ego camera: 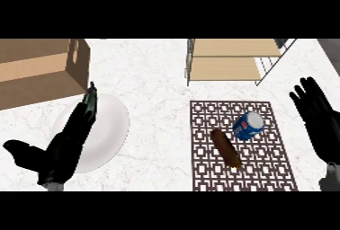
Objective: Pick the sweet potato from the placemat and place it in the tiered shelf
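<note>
1. The sweet potato (226,149) is lying on the placemat (206,176), slanting from its upper left towards its lower right. Nothing is holding it, so the pick is not yet begun
2. The right hand (317,121) is showing at the view's right edge, beside the placemat, with its fingers straight and spread and nothing in its hold
3. The left hand (69,139) is lying over the white plate (114,117) at the lower left, fingers extended and carrying nothing. It is sitting well apart from the sweet potato
4. A blue can (248,126) is standing on the placemat just beside the sweet potato's upper end, on the right hand's side. A reach coming in from the right is likely risking a knock to the can, which looks round enough to roll off
5. The sweet potato is looking long, narrow and tapered. Fingers closing near one end, rather than across the middle, are probably risking it tipping or slipping out
6. The tiered shelf (225,67) is standing beyond the placemat at the far side of the counter. A low carry is risking a bump against its front edge or its wire side
7. A cardboard box (36,72) is standing at the upper left, well out of the way
</note>
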Robot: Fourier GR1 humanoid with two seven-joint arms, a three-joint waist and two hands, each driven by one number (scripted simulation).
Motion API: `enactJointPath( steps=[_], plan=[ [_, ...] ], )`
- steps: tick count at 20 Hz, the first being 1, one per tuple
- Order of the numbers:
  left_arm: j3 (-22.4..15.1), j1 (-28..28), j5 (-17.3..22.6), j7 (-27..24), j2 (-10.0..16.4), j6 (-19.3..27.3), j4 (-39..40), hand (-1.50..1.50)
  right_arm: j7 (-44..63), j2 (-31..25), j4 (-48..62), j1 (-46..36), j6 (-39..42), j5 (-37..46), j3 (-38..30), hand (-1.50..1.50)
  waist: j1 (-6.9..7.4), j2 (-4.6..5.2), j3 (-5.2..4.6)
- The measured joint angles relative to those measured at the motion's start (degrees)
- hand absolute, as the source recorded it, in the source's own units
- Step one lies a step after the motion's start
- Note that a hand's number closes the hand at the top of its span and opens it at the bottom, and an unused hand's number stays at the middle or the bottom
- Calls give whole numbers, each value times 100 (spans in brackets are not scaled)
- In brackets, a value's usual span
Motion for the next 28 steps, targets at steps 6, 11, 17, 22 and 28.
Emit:
enactJointPath(
  steps=[6, 11, 17, 22, 28],
  plan=[
    [155, 39, -196, 253, 373, 7, 389, 0, -494, -1090, -697, -583, 246, 1320, 148, 150, -153, 41, 19],
    [216, -165, -222, 628, 568, -36, 652, 0, -116, -2003, -686, -451, -38, 2936, 214, -150, -287, 55, 30],
    [232, -372, -301, 521, 470, -313, 1317, 0, -380, -2146, -899, -178, 296, 3469, 573, -150, -247, 45, 71],
    [292, -460, -316, 664, 470, -365, 1445, 0, 200, -2483, -1831, 101, 1060, 3414, 855, -150, -258, 38, 62],
    [336, -565, -403, 731, 423, -373, 1590, 0, 1912, -2552, -3076, -55, 1766, 3549, 1546, -150, -216, 42, 51]
  ],
)
